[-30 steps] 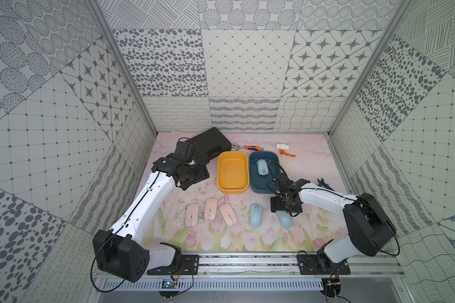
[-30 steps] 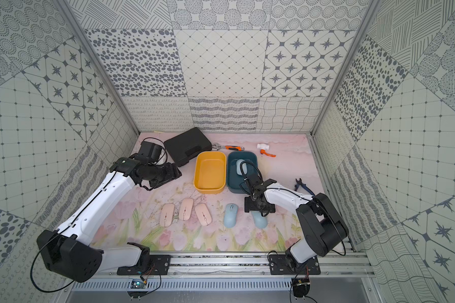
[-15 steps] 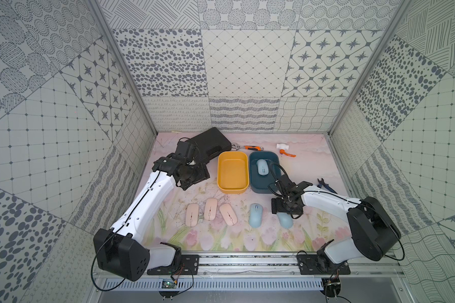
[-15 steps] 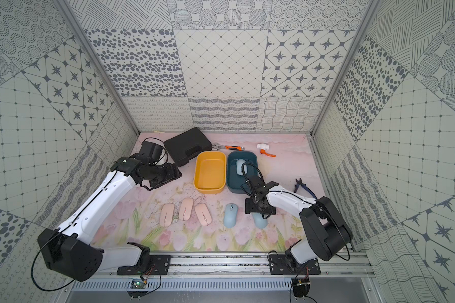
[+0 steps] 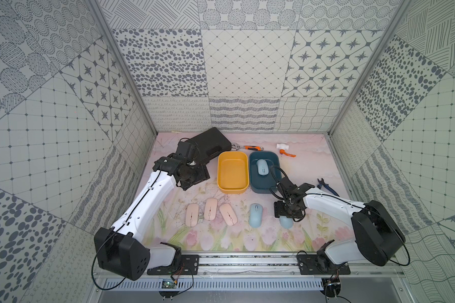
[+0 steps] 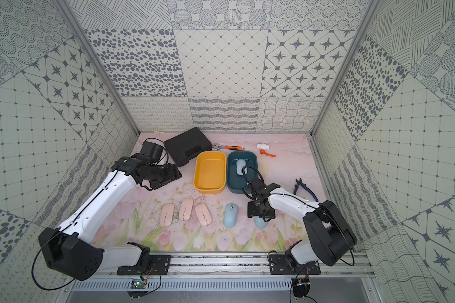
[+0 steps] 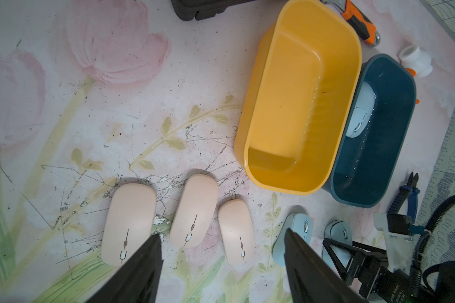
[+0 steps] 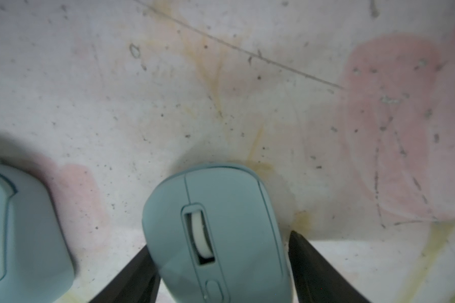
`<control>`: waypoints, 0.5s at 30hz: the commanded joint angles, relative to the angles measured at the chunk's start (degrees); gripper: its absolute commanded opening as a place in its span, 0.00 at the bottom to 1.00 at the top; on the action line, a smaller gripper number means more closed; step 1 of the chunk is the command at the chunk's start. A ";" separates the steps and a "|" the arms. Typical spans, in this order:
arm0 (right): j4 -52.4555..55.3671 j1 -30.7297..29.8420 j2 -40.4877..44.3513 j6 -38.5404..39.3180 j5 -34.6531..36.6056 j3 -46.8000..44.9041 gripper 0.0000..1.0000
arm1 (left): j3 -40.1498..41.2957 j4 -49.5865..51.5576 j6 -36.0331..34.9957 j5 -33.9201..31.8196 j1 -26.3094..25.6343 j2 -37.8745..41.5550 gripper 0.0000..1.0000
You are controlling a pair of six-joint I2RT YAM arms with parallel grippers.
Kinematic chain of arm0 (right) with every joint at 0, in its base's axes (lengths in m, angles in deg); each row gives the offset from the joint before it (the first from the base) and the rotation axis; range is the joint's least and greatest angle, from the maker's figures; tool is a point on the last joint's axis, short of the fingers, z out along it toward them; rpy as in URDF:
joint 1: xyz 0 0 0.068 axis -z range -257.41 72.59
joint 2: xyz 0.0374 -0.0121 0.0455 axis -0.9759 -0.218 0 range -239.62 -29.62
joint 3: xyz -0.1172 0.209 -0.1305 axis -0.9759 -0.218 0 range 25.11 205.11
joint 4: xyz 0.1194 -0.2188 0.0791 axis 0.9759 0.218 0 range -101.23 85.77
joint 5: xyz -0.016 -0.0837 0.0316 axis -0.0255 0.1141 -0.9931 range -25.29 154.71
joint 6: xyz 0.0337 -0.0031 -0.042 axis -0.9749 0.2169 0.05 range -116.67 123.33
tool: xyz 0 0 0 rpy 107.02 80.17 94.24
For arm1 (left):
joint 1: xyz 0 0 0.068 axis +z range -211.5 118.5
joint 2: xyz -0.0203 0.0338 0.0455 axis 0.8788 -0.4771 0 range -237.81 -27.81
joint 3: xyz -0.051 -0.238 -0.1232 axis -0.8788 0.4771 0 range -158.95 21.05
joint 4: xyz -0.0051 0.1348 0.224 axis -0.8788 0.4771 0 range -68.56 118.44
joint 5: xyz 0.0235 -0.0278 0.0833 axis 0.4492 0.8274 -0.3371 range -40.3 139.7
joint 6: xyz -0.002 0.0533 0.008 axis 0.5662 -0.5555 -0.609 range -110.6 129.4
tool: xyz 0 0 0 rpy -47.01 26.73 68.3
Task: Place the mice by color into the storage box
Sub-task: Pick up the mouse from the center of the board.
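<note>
Right gripper [image 8: 220, 241]: low over the table on the right, near side. Its two fingers [image 8: 132, 275] are closing around a blue mouse but do not grip it yet.
First blue mouse [image 5: 286, 223]: on the flower table [image 5: 313, 168], partly hidden under the gripper in both top views.
Second blue mouse [image 5: 255, 215]: on the table just left of the first one, not touching it.
Third blue mouse [image 5: 262, 167]: inside the dark blue box [image 5: 259, 189], at its far end.
Yellow box [image 5: 233, 190]: right beside the dark blue box, on its left.
Pink mice [image 5: 210, 208]: three in a row on the table, close together, left of the blue ones.
Left gripper [image 7: 221, 233]: up in the air at the far left, by the black case [image 5: 210, 141]. Its fingers are spread wide, with nothing held.
</note>
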 commanded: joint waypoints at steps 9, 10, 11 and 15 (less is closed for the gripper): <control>2.09 -1.15 1.36 -0.98 0.22 1.06 0.63 | -0.55 0.74 0.38 -1.20 -0.14 -0.05 0.77; 2.09 -1.16 1.35 -1.05 0.15 1.16 0.61 | -0.46 0.75 0.32 -1.23 -0.22 -0.08 0.77; 2.26 -1.11 1.33 -1.05 0.01 1.28 0.59 | -0.46 0.76 0.30 -1.25 -0.15 -0.09 0.77; 3.21 -1.35 1.43 -1.08 0.64 2.11 0.61 | -0.38 0.79 0.18 -1.12 -0.16 -0.09 0.77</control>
